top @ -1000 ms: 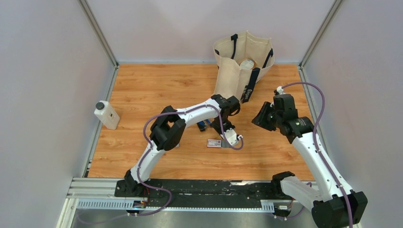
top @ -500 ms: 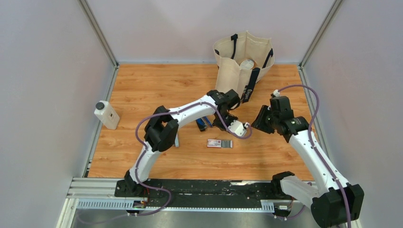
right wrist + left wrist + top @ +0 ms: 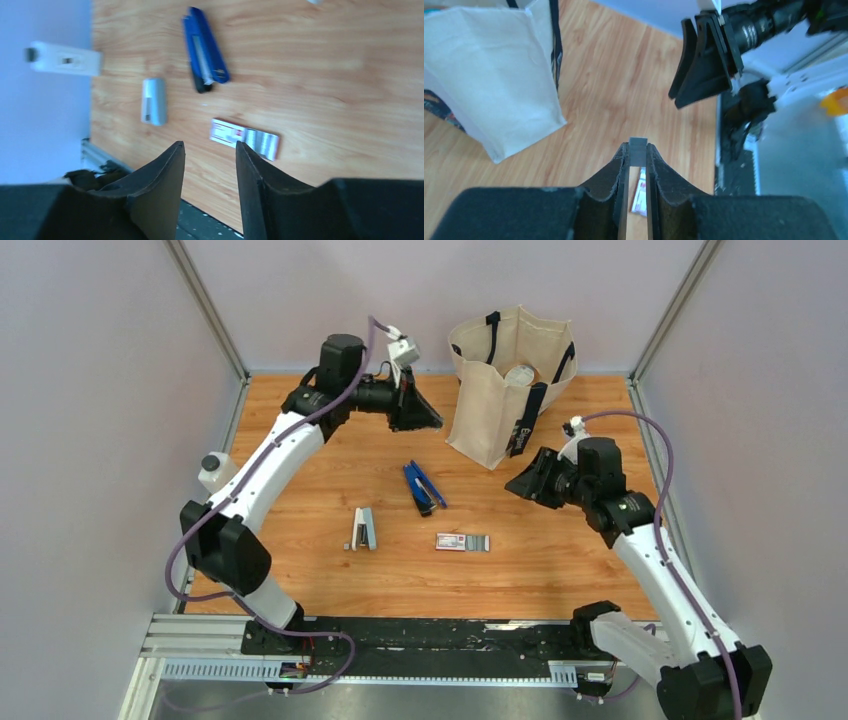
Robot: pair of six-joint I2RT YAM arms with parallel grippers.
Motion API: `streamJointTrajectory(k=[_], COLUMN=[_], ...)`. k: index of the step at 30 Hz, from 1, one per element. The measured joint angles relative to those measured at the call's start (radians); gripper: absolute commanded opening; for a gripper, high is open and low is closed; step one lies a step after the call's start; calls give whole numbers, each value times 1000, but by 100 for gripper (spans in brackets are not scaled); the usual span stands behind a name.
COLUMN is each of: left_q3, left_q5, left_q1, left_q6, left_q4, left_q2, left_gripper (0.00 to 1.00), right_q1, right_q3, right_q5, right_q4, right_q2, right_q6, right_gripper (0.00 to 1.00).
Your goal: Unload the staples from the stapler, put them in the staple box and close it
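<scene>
The dark-blue stapler [image 3: 423,487] [image 3: 205,47] lies on the wooden table near its middle, black end toward the arms. My left gripper [image 3: 436,423] [image 3: 638,150] is raised at the back, just left of the tote bag. It is shut on a small grey strip of staples [image 3: 638,146] that pokes out past its fingertips. My right gripper [image 3: 516,486] [image 3: 210,147] hovers right of the stapler, jaws open and empty. It also shows in the left wrist view as the right gripper [image 3: 701,75].
A cream tote bag [image 3: 505,390] [image 3: 489,75] stands at the back right. A pale grey-silver oblong object [image 3: 363,529] [image 3: 153,101] and a red-and-white box [image 3: 463,542] [image 3: 244,139] lie nearer the front. A white bottle [image 3: 224,481] [image 3: 62,59] lies at the left edge.
My left arm swung up from the table's middle to the back beside the bag, uncovering the stapler. My right gripper shifted slightly left and its jaws widened.
</scene>
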Motion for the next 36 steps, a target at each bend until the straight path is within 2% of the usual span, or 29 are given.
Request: streamJointTrajectory(k=[1,4,6,9,12,16,24,33,36], left_q3=[-39,-208,-254,-305,-381,-459,-521,-539,-552], left_q5=[34,99,100,59,26,-16,-46,-27,32], left_q1=[20,55,63,68,69,68,56,47,50], left_q6=[-122,-665,-1022,-1352,-1555,-1685,-1754,-1742,-1623], left_q4=[108,668,1028,1350,1548,1671,1754,1757,1687], left_q2=[-19,-38,13,59,50,-1,-101,-106,-109], left_gripper=[22,23,25,27,28,29,30,29,29], right_q1=[5,23,39,72,99,118,158,246,245], right_q3=[5,74,130,226,315,389,421,478,460], right_q5=[-28,-132,-192,-251,-290,-320,-335,-284,-229], right_q4=[26,98,164,225,267,293,340,313,279], right_q2=[-16,-26,-11,20,52,75,115,188,171], right_q6=[3,26,48,71,85,100,150,120,86], right_gripper=[43,41,43,47,50,51,51,52,52])
